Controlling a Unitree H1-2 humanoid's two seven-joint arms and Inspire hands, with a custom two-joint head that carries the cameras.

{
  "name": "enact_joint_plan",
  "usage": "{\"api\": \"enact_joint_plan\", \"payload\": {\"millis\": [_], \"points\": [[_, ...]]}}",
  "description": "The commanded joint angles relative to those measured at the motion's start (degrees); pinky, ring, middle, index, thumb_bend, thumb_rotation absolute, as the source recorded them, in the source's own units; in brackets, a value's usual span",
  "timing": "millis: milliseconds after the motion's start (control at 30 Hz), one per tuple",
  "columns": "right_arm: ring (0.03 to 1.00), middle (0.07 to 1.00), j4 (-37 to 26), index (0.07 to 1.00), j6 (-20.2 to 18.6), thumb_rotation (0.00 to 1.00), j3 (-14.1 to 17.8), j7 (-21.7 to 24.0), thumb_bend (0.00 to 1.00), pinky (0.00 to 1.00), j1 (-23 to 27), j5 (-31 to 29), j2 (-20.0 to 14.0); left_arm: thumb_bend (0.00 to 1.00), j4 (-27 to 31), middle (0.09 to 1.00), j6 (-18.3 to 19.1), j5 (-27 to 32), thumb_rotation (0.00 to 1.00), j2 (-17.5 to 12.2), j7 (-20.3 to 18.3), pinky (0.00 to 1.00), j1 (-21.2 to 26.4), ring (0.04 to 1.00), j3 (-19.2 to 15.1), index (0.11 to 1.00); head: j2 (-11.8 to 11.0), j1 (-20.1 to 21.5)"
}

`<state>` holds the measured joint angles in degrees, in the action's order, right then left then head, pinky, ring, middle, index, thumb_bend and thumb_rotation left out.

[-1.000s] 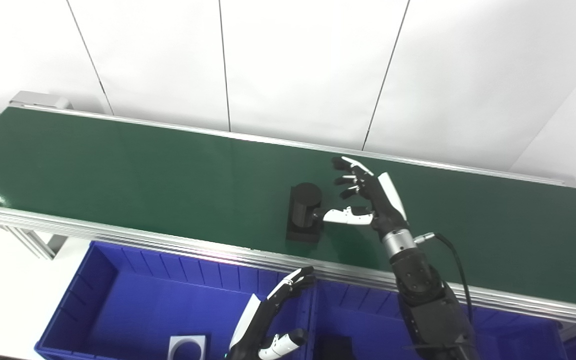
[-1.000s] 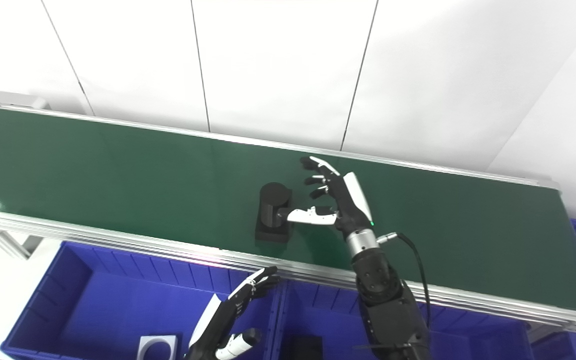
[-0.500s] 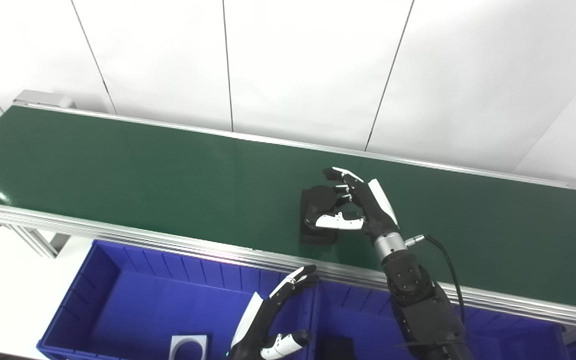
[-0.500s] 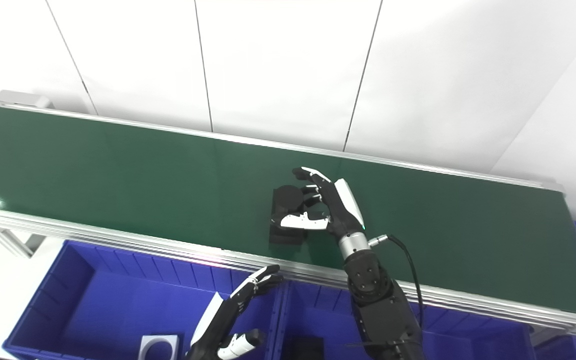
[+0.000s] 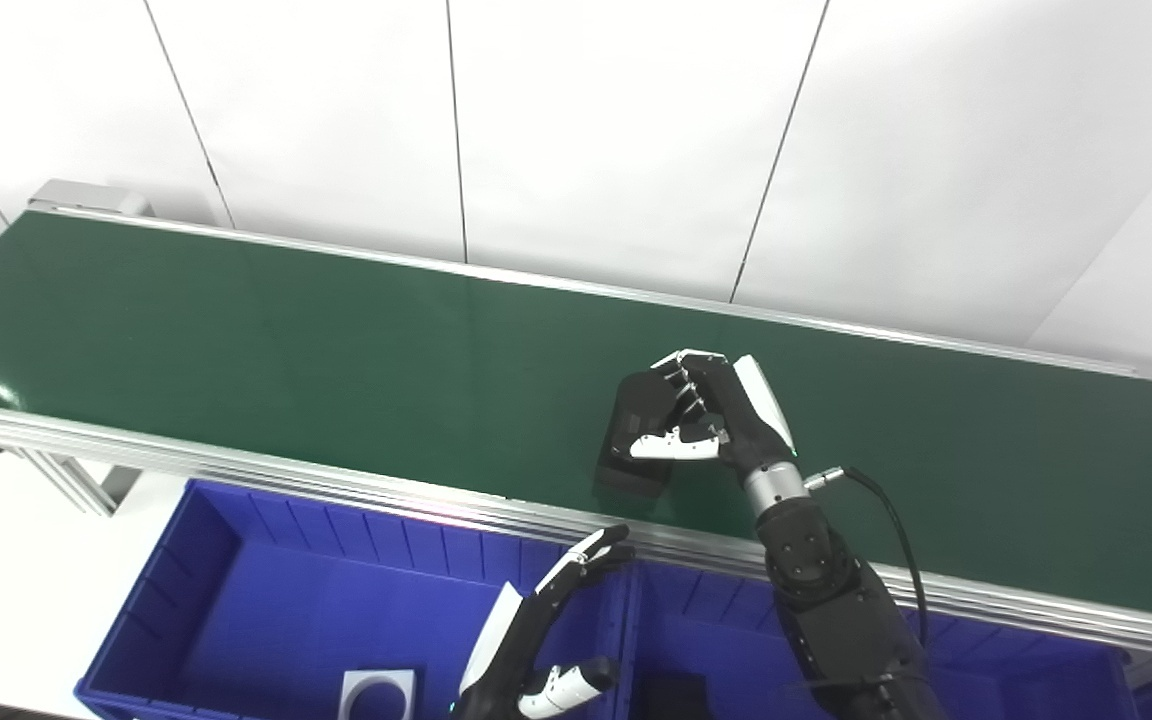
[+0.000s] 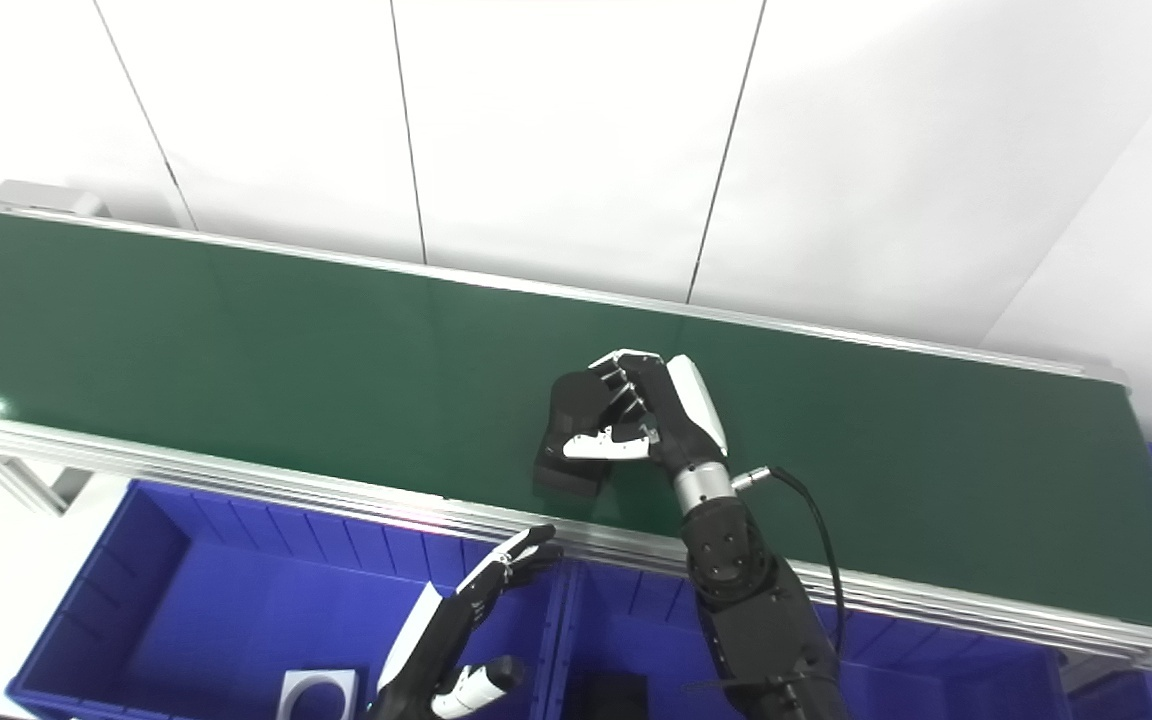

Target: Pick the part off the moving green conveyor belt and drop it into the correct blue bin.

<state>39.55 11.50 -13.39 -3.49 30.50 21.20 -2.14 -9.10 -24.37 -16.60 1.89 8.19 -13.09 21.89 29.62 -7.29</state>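
- The black part [image 5: 641,430] is now held by the right hand [image 5: 711,420], with the fingers curled over its top and the thumb pressed on its side.
- A second ago this hand was spread wide beside the part, so the grab has only just been made.
- The part is tipped a little and looks partly lifted, but its bottom end is close to the green belt [image 5: 286,340]; whether it is touching cannot be told.
- The left hand [image 5: 536,650] is kept open and empty over the left blue bin [image 5: 216,560].
- A white piece [image 5: 376,693] is seen in that bin, and a dark piece [image 5: 669,692] in the next blue bin [image 5: 716,640].
- The bin with the dark piece is likely the right one, so lifting and carrying come next.
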Motion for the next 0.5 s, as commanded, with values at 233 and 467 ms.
{"api": "enact_joint_plan", "payload": {"millis": [233,467], "points": [[0.361,0.461,-2.35,0.497,-0.57,0.0,-0.52,0.35,0.53,0.29,0.95,0.24,-0.26,0.92,1.63,0.842,-2.2,-0.21,0.93,2.74,0.08,0.85,-0.51,0.847,1.0,0.895,0.04,0.07],[0.368,0.467,-4.21,0.493,0.19,0.0,-0.33,0.56,0.53,0.29,0.17,-0.22,-0.3,0.91,1.75,0.844,-2.12,0.51,0.93,2.81,-0.43,0.86,-0.54,0.856,0.87,0.898,0.17,0.71]]}}
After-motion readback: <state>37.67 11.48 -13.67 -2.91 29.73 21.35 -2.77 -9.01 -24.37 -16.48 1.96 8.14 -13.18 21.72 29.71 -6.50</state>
